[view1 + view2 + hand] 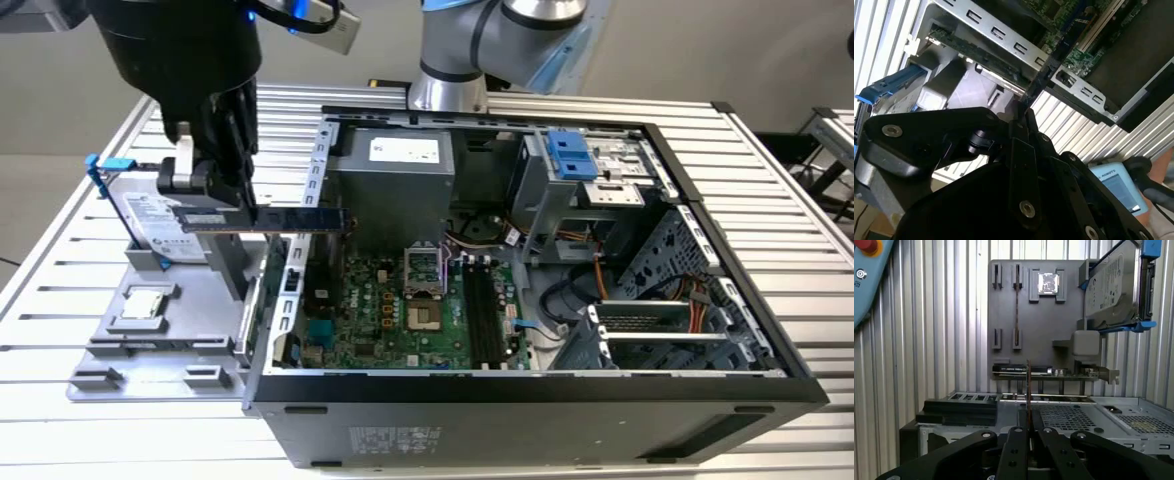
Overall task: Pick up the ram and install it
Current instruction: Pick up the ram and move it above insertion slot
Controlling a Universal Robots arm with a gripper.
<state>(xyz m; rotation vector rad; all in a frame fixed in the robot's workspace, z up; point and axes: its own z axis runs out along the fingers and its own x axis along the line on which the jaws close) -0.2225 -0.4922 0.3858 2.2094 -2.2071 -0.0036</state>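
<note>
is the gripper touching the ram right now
Touching. In the first wrist view the gripper is shut on the ram, which sticks out edge-on from between its jaws with no gap.

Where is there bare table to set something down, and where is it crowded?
Bare table lies in front of the grey holder and on the exterior view's right of the computer case. Crowded: between holder and case, where the hand grips the ram.
</note>
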